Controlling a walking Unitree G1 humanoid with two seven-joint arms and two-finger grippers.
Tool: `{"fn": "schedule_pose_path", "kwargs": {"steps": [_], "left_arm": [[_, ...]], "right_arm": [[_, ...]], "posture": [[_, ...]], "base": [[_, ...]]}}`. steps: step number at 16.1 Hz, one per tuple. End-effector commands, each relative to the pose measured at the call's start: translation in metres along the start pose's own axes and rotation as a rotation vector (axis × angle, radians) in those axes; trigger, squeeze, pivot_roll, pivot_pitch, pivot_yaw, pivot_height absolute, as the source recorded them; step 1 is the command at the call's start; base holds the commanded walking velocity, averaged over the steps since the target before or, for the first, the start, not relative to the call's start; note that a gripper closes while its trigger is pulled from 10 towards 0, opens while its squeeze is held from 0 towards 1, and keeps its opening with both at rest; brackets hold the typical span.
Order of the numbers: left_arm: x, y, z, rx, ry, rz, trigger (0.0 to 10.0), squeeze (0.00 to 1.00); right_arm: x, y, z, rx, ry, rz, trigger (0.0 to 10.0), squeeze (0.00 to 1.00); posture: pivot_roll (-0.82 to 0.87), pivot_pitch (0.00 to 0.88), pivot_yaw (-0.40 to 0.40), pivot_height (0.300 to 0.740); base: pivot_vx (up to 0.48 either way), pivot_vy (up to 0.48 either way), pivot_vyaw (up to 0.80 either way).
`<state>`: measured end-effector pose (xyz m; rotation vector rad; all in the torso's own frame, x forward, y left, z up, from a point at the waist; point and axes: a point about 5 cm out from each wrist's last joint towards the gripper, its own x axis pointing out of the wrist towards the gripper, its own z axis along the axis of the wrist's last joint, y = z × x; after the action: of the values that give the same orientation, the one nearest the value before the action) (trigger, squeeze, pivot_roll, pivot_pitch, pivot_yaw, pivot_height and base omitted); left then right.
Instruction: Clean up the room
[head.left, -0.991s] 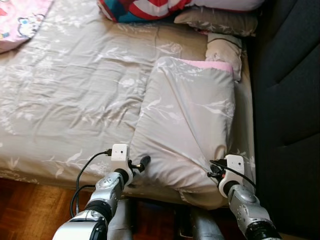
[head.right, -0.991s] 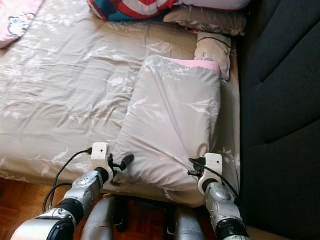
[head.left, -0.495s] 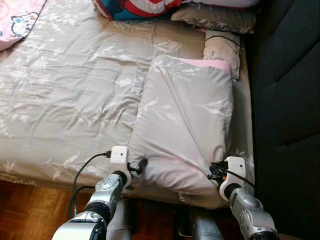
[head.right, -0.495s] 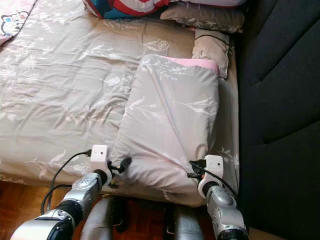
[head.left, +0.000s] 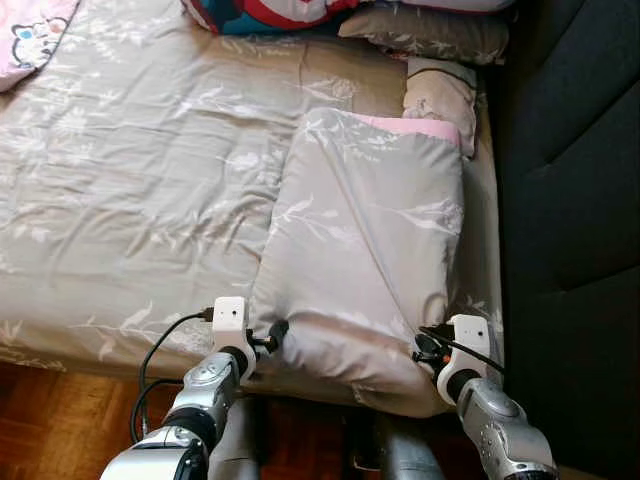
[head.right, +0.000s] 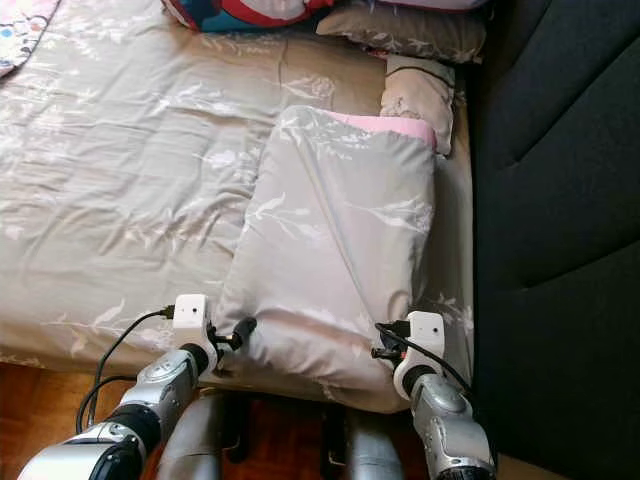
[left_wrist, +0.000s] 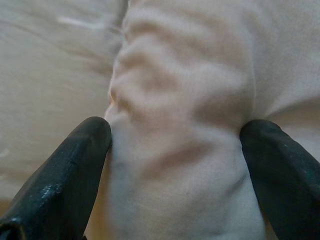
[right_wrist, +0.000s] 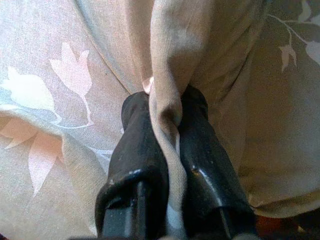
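Lying on the right side of the bed, close to the dark headboard, is a folded grey blanket with a pink edge at its far end. The right pincer is closed on a fold of the blanket at its near right corner. The left pincer stands with its fingers spread wide, one on each side of the near left corner of the blanket. Several pillows lie at the head of the bed.
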<state>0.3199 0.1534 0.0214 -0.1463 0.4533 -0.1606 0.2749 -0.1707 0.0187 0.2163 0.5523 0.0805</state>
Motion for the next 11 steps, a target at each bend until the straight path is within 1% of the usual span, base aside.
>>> {"fn": "schedule_pose_path", "kwargs": {"steps": [1,2,3,7,11], "left_arm": [[-0.011,-0.003,-0.043,-0.044,0.167,-0.007,10.0,0.0],[-0.011,-0.006,-0.047,-0.059,0.182,-0.016,4.7,0.0],[-0.011,-0.007,-0.047,-0.074,0.183,-0.024,0.0,0.0],[-0.01,-0.01,-0.044,-0.094,0.167,-0.058,0.0,0.0],[-0.007,-0.011,-0.036,-0.119,0.131,-0.061,0.0,0.0]], "right_arm": [[-0.012,-0.016,-0.041,0.032,0.161,-0.06,0.0,0.0],[-0.015,-0.016,-0.041,0.031,0.167,-0.059,0.0,0.0],[-0.015,-0.016,-0.04,0.031,0.168,-0.06,0.0,0.0],[-0.014,-0.015,-0.039,0.038,0.167,-0.057,0.0,0.0],[-0.012,-0.008,-0.041,0.048,0.176,-0.046,0.0,0.0]], "posture": [[-0.2,0.444,-0.141,0.669],[-0.2,0.448,-0.146,0.669],[-0.2,0.451,-0.147,0.669],[-0.2,0.452,-0.146,0.669],[-0.19,0.451,-0.139,0.669]], "base": [[0.0,0.0,0.0],[0.0,0.0,0.0],[0.0,0.0,0.0],[0.0,0.0,0.0],[0.0,0.0,0.0]]}}
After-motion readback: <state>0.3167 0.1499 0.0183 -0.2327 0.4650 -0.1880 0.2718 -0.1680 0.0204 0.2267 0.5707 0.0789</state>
